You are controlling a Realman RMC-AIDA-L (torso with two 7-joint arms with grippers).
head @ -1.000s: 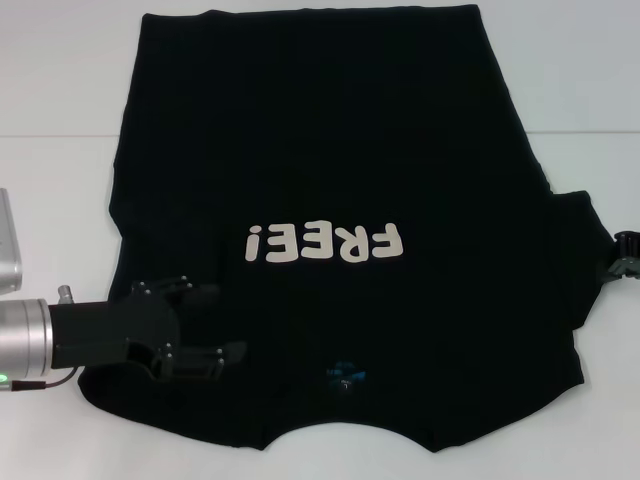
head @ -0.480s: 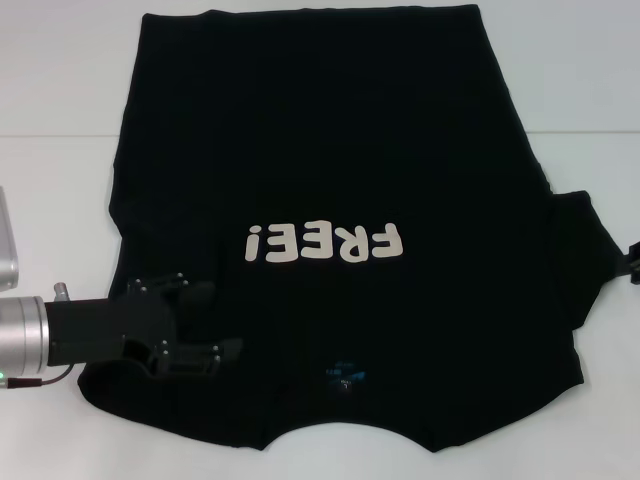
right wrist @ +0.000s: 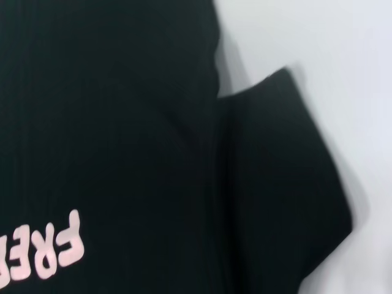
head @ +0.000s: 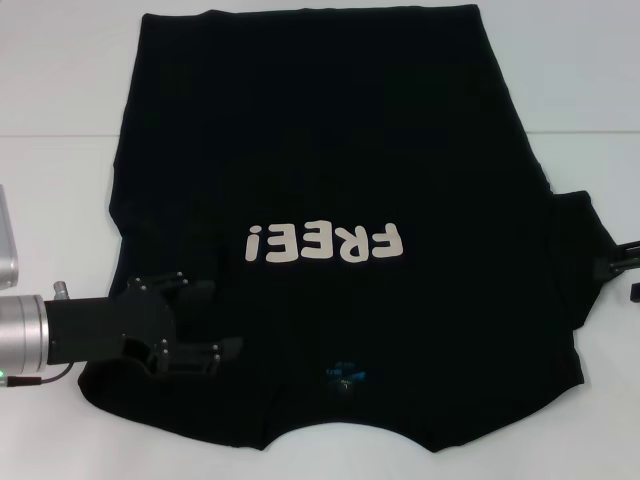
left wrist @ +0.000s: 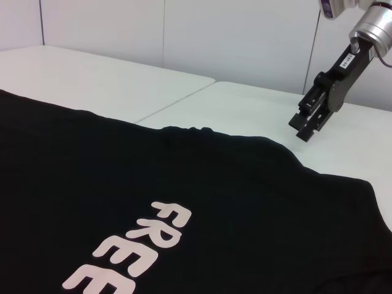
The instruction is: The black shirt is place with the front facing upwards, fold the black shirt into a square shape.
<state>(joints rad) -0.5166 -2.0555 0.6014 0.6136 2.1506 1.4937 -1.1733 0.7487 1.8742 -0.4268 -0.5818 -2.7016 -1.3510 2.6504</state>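
one black shirt (head: 330, 180), two grippers, one white table (head: 60, 90)

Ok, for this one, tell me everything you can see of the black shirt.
The black shirt is a plain, soft-looking short-sleeved tee, spread nearly flat, front up, on the white table, collar nearest the robot. White "FREE!" lettering crosses the chest; a small blue neck label shows at the collar. The left gripper hovers above the left shoulder area. The right sleeve sticks out, with the right gripper at its edge; contact is unclear.
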